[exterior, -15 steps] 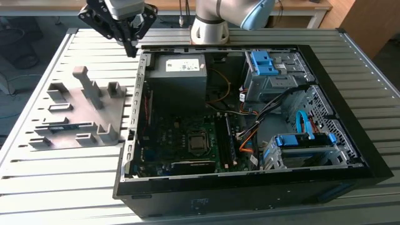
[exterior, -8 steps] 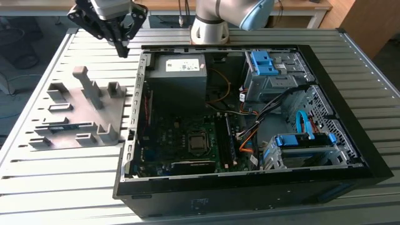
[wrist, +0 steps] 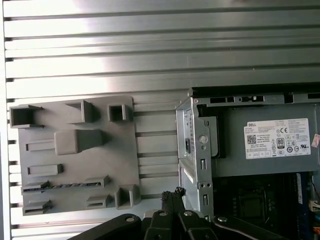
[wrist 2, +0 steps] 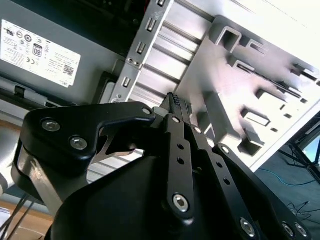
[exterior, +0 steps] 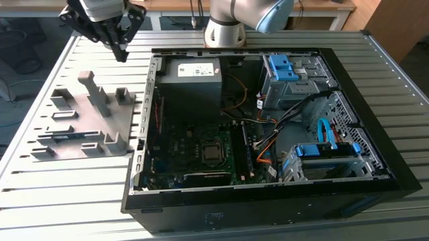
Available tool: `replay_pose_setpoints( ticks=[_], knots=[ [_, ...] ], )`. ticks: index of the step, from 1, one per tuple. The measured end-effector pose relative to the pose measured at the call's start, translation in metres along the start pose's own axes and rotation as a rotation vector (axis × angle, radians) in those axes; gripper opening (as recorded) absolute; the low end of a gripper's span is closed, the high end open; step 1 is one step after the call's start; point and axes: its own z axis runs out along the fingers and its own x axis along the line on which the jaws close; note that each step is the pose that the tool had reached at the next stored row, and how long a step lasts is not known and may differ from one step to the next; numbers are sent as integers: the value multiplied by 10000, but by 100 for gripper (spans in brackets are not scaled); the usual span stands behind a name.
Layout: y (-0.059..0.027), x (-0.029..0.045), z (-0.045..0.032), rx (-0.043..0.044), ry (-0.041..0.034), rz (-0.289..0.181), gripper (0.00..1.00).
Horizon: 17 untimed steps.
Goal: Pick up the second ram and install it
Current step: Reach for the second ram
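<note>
Fixture plate (exterior: 87,120) lies on slatted table (exterior: 67,201), just beside open computer case (exterior: 268,125), on exterior view's left. Second ram (exterior: 59,135) sits in 1 plate slot. Gripper (exterior: 121,54) hangs above plate's far edge, near case corner.

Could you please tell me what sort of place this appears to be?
Probably a robotics lab or assembly test cell: a robot arm stands on a slatted aluminium table beside an open desktop computer case and a grey fixture plate.

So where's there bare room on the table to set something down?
Bare slats lie between the fixture plate and the near edge of the table, and along the exterior view's right of the computer case. Inside the case, cables crowd it.
</note>
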Motion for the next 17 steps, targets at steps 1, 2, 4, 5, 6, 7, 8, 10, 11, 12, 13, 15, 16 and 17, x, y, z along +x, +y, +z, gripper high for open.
replay_pose_setpoints(
  ticks=[1, 2, 4, 5, 6, 7, 8, 10, 11, 12, 13, 15, 16, 17],
  knots=[
    [-2, 25, -1, 1, 1, 0, 10],
    [-4, 51, -2, 1, 0, 0, 10],
    [-8, 104, -3, 0, -1, 0, 10],
    [-10, 134, -4, 1, -1, 1, 10],
    [-12, 160, -5, 1, -2, 1, 10],
    [-14, 187, -5, 0, -3, 1, 10],
    [-16, 213, -6, 0, -4, 0, 10],
    [-20, 264, -8, 1, -4, 0, 10],
    [-22, 289, -8, 0, -5, -1, 10],
    [-24, 312, -9, 1, -5, -1, 10],
    [-25, 335, -9, 0, -6, 0, 10],
    [-29, 385, -10, 0, -7, 0, 10],
    [-31, 412, -11, 0, -7, 1, 10],
    [-33, 436, -11, -1, -8, 0, 10]
  ],
)
